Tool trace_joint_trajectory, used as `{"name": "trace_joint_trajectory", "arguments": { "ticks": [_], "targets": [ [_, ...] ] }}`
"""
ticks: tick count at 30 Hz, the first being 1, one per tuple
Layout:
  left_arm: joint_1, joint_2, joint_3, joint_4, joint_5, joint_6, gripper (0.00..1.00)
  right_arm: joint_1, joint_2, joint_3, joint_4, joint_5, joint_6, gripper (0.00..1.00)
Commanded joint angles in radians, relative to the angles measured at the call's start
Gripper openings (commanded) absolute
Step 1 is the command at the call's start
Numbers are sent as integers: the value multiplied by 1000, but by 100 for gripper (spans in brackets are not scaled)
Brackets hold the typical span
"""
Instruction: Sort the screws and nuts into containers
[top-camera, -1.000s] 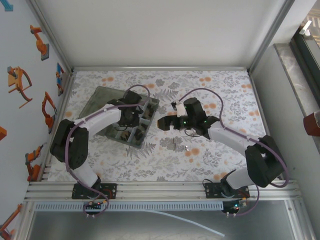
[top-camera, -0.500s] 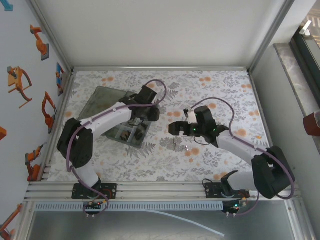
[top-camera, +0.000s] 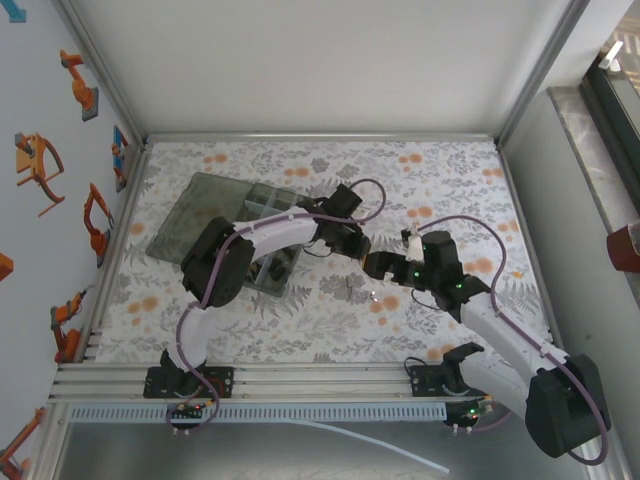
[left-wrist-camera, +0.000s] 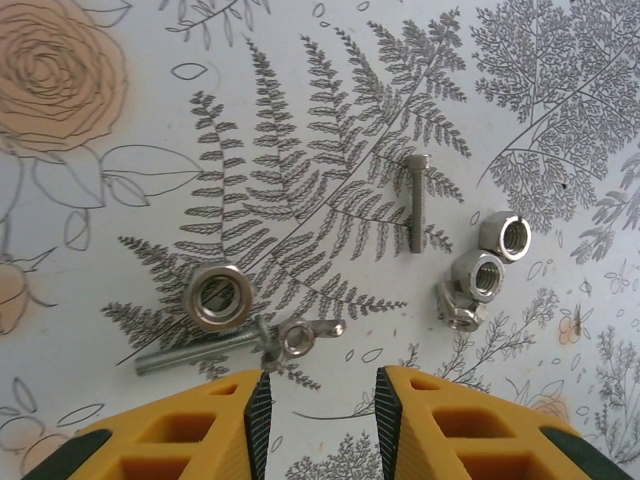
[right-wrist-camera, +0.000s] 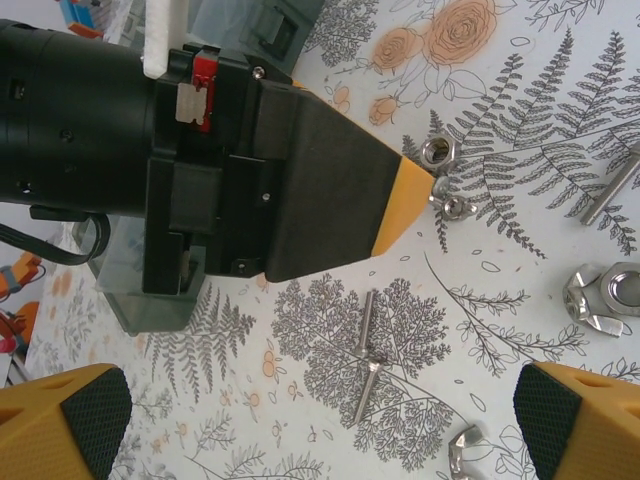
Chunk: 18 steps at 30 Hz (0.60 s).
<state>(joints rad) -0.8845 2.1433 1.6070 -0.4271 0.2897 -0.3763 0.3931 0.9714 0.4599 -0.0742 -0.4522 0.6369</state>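
**Both grippers open over the loose hardware, nothing picked up yet**

The left gripper hangs low over the flowered table. Its two yellow fingers are parted by a narrow gap, and nothing is between them. I think the gap is kept small because the pieces are tiny, so only a short closing would be needed to pinch one. Just ahead of the fingers lie a silvery hex nut, a long screw and a wing nut; the last two touch each other. These look like the nearest candidates, but the touching pair may be hard to separate. Farther ahead lies a shorter screw, and near it three nuts press against each other.

The right gripper stands just beside the left one near the middle of the table, with its jaws spread wide and empty. Two screws lie nearly in one line ahead of it. The wide opening suggests to me that it has not yet chosen a piece, and being so close to the other arm it should move with care.

The organizer box sits well to the left of the loose hardware, partly under the left arm. Its lid lies flat and open, so the compartments can be filled from above. What they already hold is too small to tell
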Motion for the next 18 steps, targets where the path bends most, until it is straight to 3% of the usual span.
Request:
{"name": "trace_joint_trajectory", "arguments": {
  "ticks": [1,18],
  "targets": [
    [-5,22,42,-39,39,19,31,-8,1,7,-18,5,11,100],
    [-16,50,34,-85,-15,-6,27,-7,35,16,13,-9,9,100]
  ]
}}
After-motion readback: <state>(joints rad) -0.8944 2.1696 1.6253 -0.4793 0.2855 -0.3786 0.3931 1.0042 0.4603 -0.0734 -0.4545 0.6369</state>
